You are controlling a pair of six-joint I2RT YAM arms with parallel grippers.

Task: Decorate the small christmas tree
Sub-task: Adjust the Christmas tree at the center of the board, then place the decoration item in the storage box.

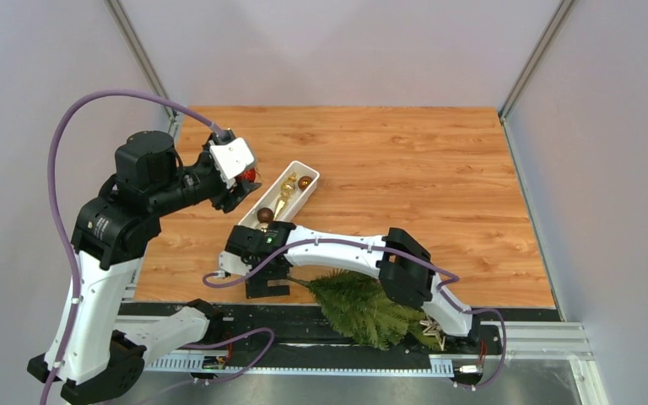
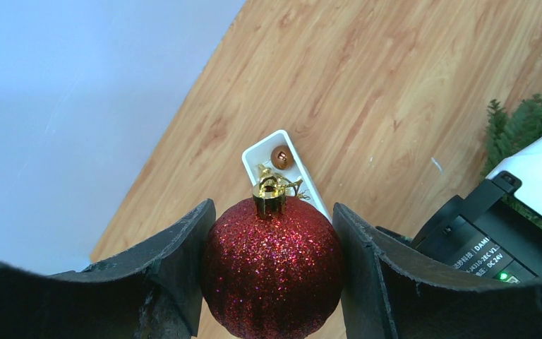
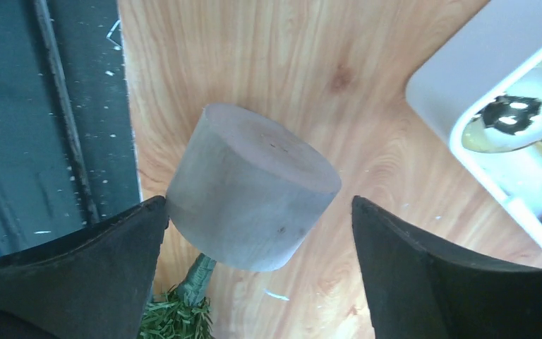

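The small christmas tree (image 1: 363,308) lies flat at the near edge, the right gripper (image 3: 257,206) spread loose around its base (image 3: 254,191), so the red bauble (image 2: 274,272) clamped in the left gripper (image 2: 274,210) risks sliding off any branch.

Bright, even light, soft shadows, sharp focus.

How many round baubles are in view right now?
4: a red glitter bauble held in the left gripper, a copper bauble at the white tray's far end, a dark brown and a shiny bauble toward its near end. The right arm could hide others.
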